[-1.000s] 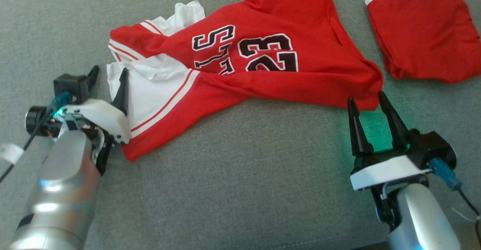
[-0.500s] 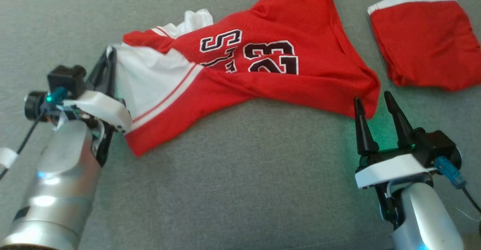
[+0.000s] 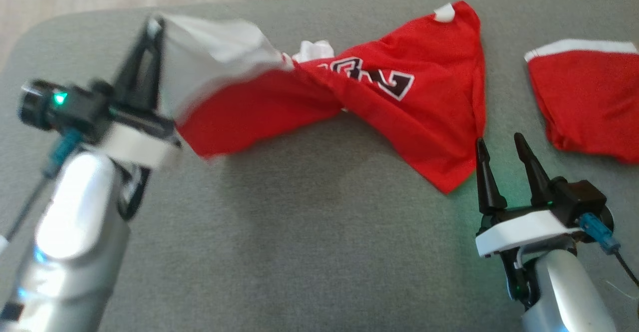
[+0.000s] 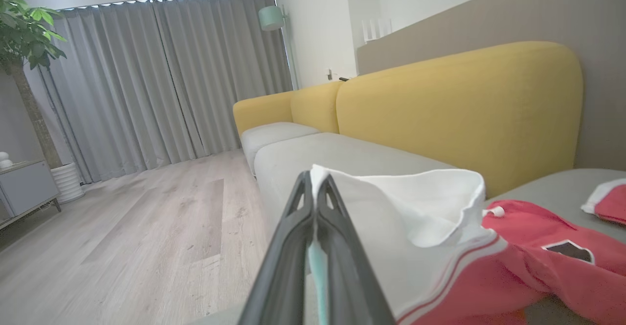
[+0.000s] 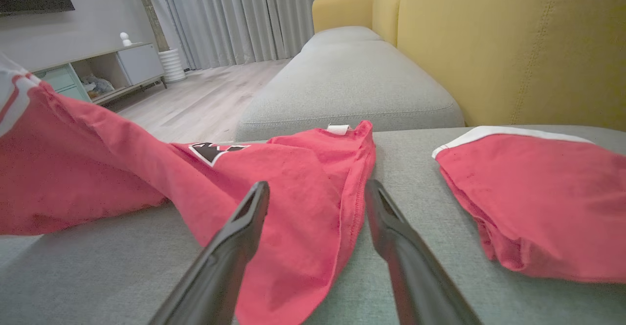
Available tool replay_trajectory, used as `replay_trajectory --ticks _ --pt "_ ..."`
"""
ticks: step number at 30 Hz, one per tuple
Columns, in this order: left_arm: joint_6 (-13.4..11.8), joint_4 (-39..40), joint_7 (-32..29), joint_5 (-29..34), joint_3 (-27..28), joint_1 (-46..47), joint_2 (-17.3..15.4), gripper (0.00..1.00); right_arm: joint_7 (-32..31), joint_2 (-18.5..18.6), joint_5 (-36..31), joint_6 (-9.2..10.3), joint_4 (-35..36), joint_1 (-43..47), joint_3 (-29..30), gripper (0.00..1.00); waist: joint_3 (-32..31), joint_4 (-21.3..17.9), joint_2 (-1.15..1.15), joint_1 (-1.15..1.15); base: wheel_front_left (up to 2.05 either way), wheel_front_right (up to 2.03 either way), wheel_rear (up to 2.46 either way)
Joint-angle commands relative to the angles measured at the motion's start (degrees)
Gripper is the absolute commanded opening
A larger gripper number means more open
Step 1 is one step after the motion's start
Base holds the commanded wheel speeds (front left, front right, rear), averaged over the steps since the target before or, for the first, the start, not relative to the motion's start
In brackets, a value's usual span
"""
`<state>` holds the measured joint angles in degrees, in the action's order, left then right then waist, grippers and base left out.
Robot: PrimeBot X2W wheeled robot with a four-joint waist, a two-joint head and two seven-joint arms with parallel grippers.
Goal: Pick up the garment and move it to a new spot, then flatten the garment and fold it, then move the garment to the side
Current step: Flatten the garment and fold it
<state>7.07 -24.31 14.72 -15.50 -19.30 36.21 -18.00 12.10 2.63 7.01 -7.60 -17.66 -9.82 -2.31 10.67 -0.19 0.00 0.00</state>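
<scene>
The garment (image 3: 399, 102) is a red jersey with a white panel and black numbers, lying twisted on the grey sofa seat (image 3: 309, 232). My left gripper (image 3: 154, 25) is shut on the white edge and holds that end raised off the cushion. In the left wrist view the left gripper (image 4: 315, 178) pinches the white cloth of the garment (image 4: 415, 203), whose red part trails off to the right. My right gripper (image 3: 499, 140) stands open just right of the garment's low corner. In the right wrist view the right gripper (image 5: 317, 190) has the garment's red hem (image 5: 293, 183) lying between and under its fingers.
A second red piece with a white band (image 3: 589, 107) lies on the seat to the right, and appears as the red piece (image 5: 538, 193) beside my right gripper. A yellow sofa back (image 4: 459, 105) runs behind. The seat's left edge drops to wooden floor (image 4: 146, 227).
My left gripper closed on the white edge and lifted it up and away, twisting the jersey and pulling that end off the cushion. The head camera tilted. The right gripper stayed open.
</scene>
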Motion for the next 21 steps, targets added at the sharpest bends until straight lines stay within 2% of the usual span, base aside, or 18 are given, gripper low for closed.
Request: replay_trajectory --ticks 1,8,9,10,15,17,19,20,21 --pt "0.0 2.3 0.3 0.4 1.4 1.7 -2.6 0.00 0.5 0.2 0.4 0.11 1.4 -0.1 -1.3 1.00 -1.1 1.2 0.00 0.00 0.00 0.00 0.00" --pt "0.4 9.1 -0.4 1.6 -8.1 -5.7 -6.8 0.00 0.8 0.2 1.1 0.11 -0.7 0.6 -0.8 1.00 -3.4 3.5 0.00 0.00 0.00 0.00 0.00" --pt "0.4 10.3 -1.0 1.6 -10.6 -7.2 -7.7 0.00 0.9 0.2 1.2 0.11 -1.0 0.6 -0.7 1.00 -3.7 3.8 0.00 0.00 0.00 0.00 0.00" --pt "0.4 12.7 -2.1 1.2 -15.6 -10.2 -9.8 0.00 1.0 0.2 1.4 0.11 -1.7 0.8 -0.4 1.00 -4.2 4.3 0.00 0.00 0.00 0.00 0.00" --pt "0.4 16.4 -5.4 0.7 -26.9 -15.6 -14.8 0.00 1.3 0.2 1.5 0.11 -3.3 0.8 0.1 1.00 -5.0 5.1 0.00 0.00 0.00 0.00 0.00" --pt "0.4 16.6 -6.2 0.8 -30.6 -16.5 -16.1 0.00 1.4 0.2 1.5 0.11 -3.8 0.7 0.0 1.00 -5.2 5.2 0.00 0.00 0.00 0.00 0.00" --pt "0.4 16.6 -6.8 -0.2 -33.2 -17.2 -16.1 0.00 1.5 0.2 1.5 0.11 -4.2 0.5 0.0 1.00 -5.4 5.2 0.00 0.00 0.00 0.00 0.00" --pt "0.4 16.4 -7.3 -0.5 -34.2 -17.3 -16.1 0.27 1.5 0.2 1.6 0.11 -4.4 0.5 0.0 1.00 -5.4 5.2 0.00 0.00 0.00 0.00 0.00" --pt "0.4 16.0 -7.8 -0.7 -34.8 -17.3 -15.9 0.98 1.5 0.2 1.6 0.11 -4.7 0.4 0.0 1.00 -5.5 5.2 0.00 0.00 0.00 0.00 0.00"
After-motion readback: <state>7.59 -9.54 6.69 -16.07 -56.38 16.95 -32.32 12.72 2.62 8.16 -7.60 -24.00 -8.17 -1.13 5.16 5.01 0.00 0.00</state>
